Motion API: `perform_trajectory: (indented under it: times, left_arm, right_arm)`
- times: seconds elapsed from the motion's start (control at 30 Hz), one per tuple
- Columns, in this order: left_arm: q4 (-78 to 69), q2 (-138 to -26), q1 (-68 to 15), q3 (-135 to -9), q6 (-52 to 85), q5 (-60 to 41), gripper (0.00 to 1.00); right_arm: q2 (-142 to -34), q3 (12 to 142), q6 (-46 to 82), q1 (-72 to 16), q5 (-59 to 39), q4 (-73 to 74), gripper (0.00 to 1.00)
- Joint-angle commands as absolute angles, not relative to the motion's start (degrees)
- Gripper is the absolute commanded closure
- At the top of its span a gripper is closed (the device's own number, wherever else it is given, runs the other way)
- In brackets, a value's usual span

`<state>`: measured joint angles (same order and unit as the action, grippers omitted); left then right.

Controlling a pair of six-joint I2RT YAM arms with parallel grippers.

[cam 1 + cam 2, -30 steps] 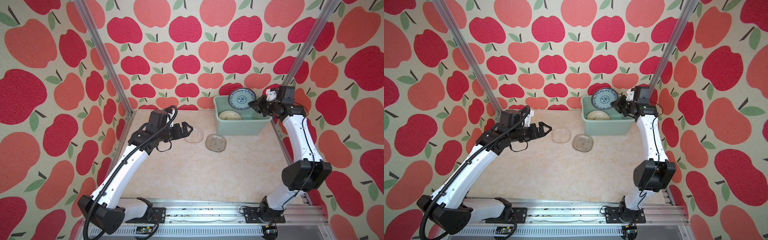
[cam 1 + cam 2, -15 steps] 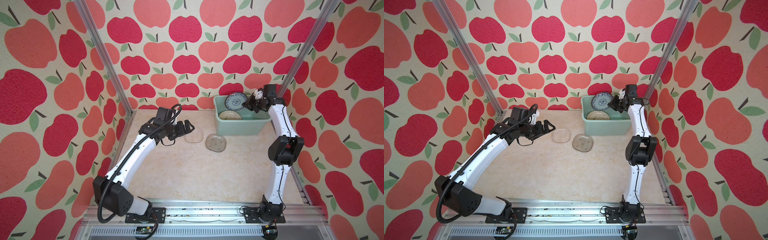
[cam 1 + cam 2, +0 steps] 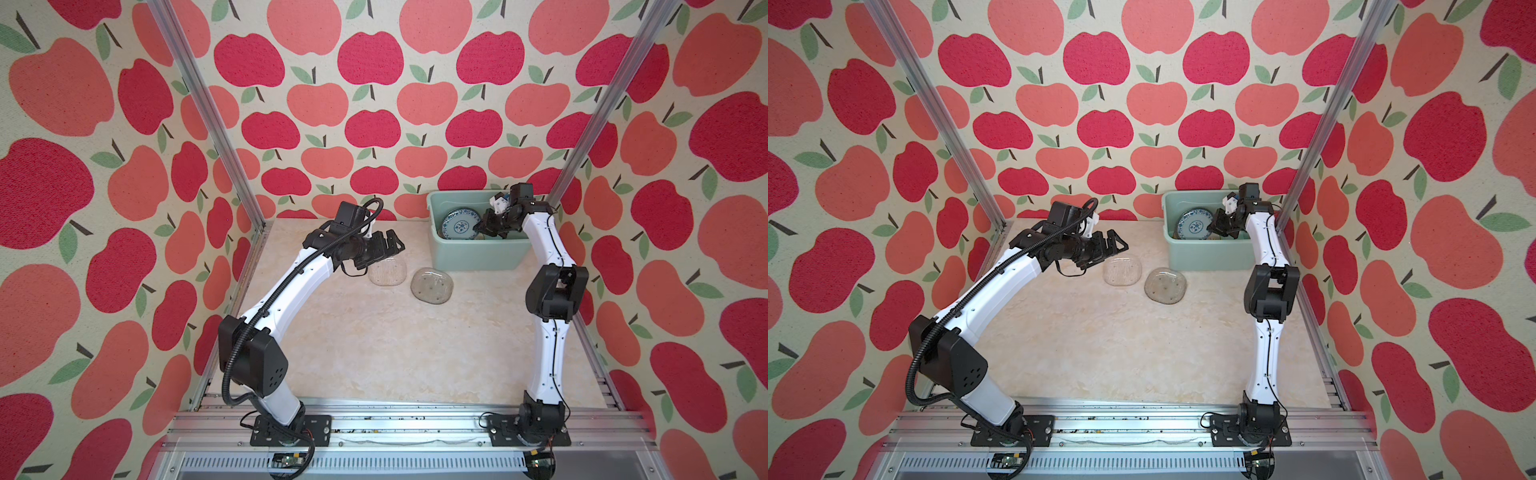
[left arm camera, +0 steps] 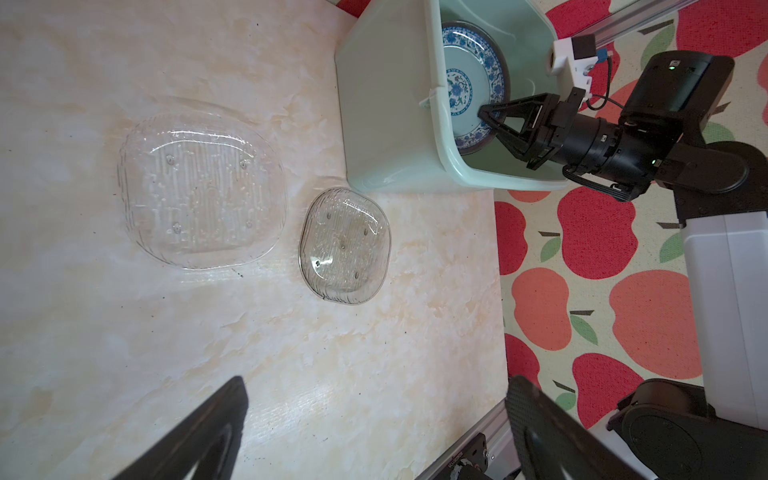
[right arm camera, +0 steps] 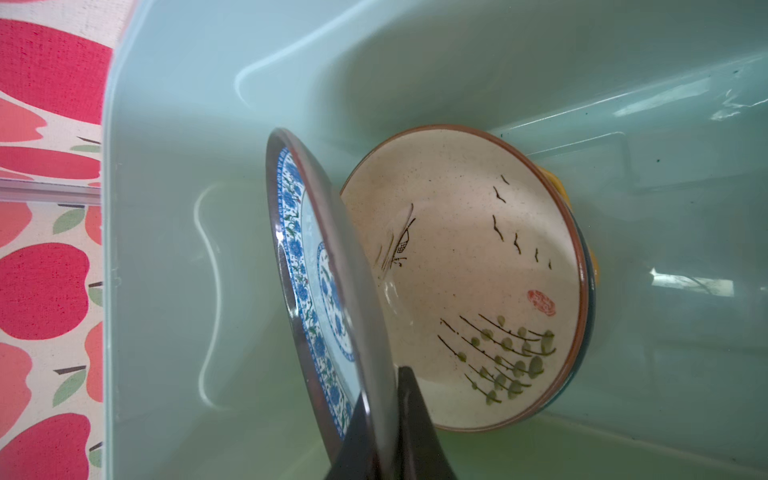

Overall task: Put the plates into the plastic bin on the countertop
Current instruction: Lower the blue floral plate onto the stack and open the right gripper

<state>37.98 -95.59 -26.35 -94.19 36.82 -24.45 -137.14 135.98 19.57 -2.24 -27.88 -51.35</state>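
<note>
**Blue-patterned plate going into the bin, two glass plates left on the bench**

The right end effector is pinching the rim of the blue-patterned plate. It holds the plate on edge, tilted, inside the plastic bin at the far right of the bench. The plate has not been let go. Whether its lower edge touches the dishes below cannot be told.

In the right wrist view a cream plate with ink-drawn birds and reeds lies face up in the bin, on top of other dishes. A yellow rim shows under it. How many are stacked there is hidden.

Two plates lie outside the bin, on the bench just near of it and to its left. One glass plate is on the left and the other glass plate just beside it, apart from it.

The left end effector is spread wide and empty. It hovers by the far left edge of the left glass plate.

By my judgement most of the task is done. What remains is releasing the blue-patterned plate and moving the two glass plates.
</note>
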Motion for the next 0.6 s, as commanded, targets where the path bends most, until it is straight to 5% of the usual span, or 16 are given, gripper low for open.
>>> perform_trajectory:
  times: [0.0,0.23,0.57]
  left_arm:
    - [39.5,-97.7,-26.9,-97.0,37.6,-23.4,0.01]
    - [40.8,-101.0,-27.9,-99.4,37.3,-23.2,0.01]
    - [42.9,-105.3,-28.7,-103.4,36.7,-23.5,0.01]
  right_arm:
    - [-139.5,136.8,16.4,-2.6,-29.8,-52.7,1.00]
    - [-142.7,137.5,15.6,-2.5,-29.1,-51.6,0.99]
    - [-144.9,137.9,15.5,-2.5,-27.8,-49.9,0.85]
